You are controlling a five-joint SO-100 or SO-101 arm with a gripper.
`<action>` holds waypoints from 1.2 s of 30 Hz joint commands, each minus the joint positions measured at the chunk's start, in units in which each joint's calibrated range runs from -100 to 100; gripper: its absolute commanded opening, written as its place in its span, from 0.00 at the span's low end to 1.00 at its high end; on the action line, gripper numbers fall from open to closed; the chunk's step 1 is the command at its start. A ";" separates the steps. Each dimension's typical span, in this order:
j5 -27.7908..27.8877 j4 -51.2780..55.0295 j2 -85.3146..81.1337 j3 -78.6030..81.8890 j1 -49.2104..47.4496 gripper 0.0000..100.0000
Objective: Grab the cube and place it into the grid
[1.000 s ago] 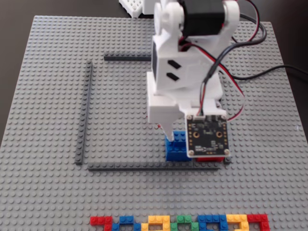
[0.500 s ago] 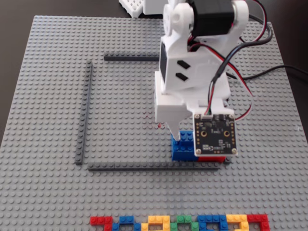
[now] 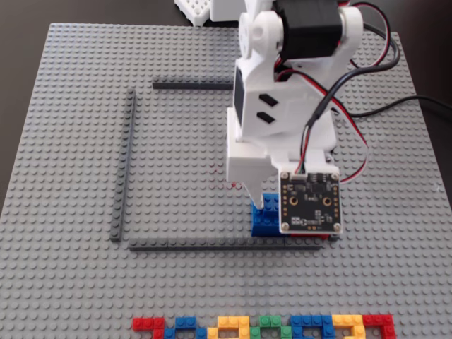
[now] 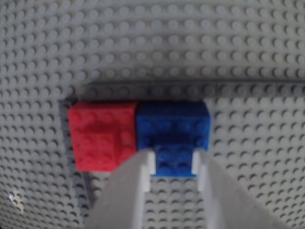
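A blue cube (image 3: 266, 217) sits on the grey baseplate (image 3: 70, 141), inside the near right corner of a frame of dark grey strips (image 3: 123, 169). In the wrist view the blue cube (image 4: 174, 129) lies right of a red cube (image 4: 102, 136), and the two touch, with a dark strip (image 4: 190, 88) beyond them. My gripper (image 4: 174, 161) stands over the blue cube with both white fingers (image 4: 128, 191) pressed on the sides of its narrow near part. In the fixed view the gripper (image 3: 272, 208) points straight down. The wrist camera board covers one finger and most of the red cube (image 3: 323, 237).
A row of coloured bricks (image 3: 261, 326) lies along the near edge of the baseplate. A white studded part (image 3: 196, 10) lies past the far edge. Red and black cables (image 3: 367, 113) hang to the right of the arm.
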 commanded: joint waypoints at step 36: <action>-1.17 0.61 -5.98 -6.93 1.13 0.17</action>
